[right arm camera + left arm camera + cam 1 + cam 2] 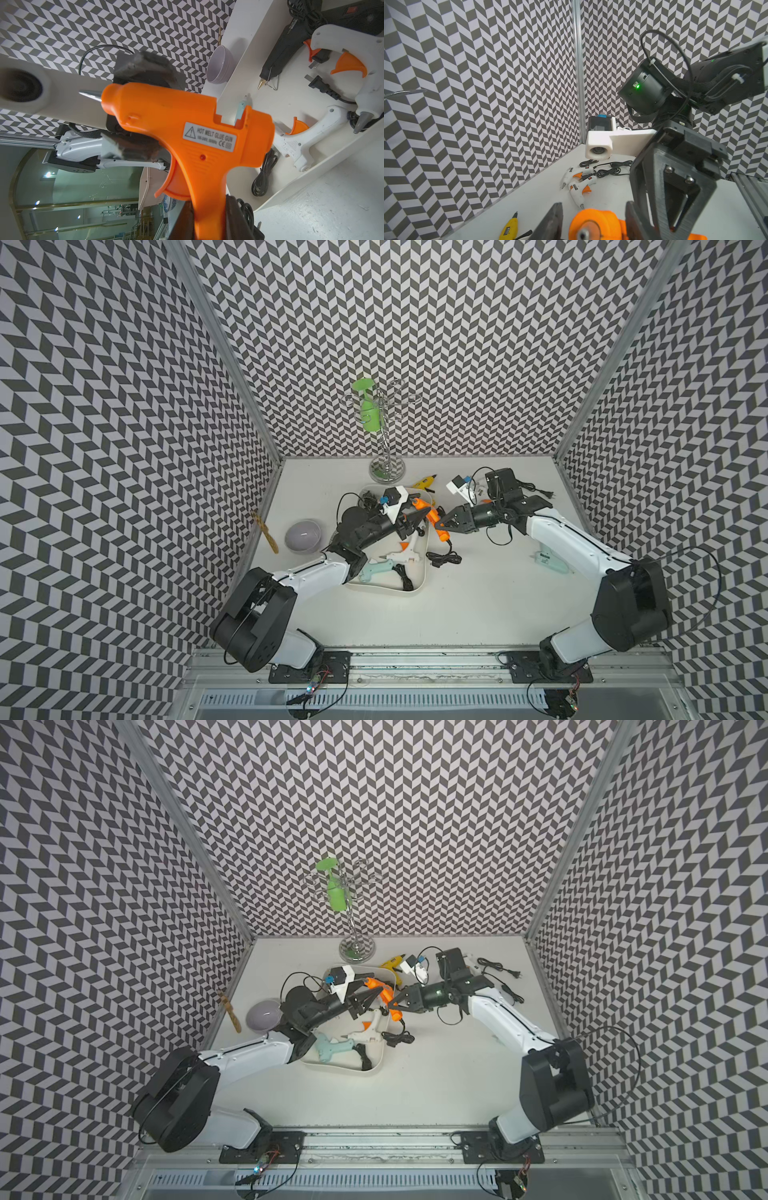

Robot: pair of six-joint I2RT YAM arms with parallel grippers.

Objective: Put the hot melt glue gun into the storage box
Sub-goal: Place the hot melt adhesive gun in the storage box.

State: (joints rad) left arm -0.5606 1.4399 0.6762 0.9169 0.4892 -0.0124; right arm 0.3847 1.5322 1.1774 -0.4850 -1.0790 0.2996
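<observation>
Orange glue gun is seen closest in both wrist views, held off the table. Its handle is clamped by the right gripper, whose jaws are nearly closed on it. Its barrel, just behind the nozzle, is straddled by the left gripper. Those jaws are set approx half apart: 1 finger is pressed to the orange body and a thin gap is seen at the other side, so a firm hold can't be told.

In both top views the gun is held over the far-right rim of the storage box, nose over the box, handle outside it. Its black cord is piled on the table just beside the box wall.

Inside the box 1 teal gun, 2 white guns w/ orange triggers and 1 black gun are laid flat. Outside it, 1 yellow gun is laid at the far side, 2 more white pistols near the back wall, and a grey bowl is set to the left.
</observation>
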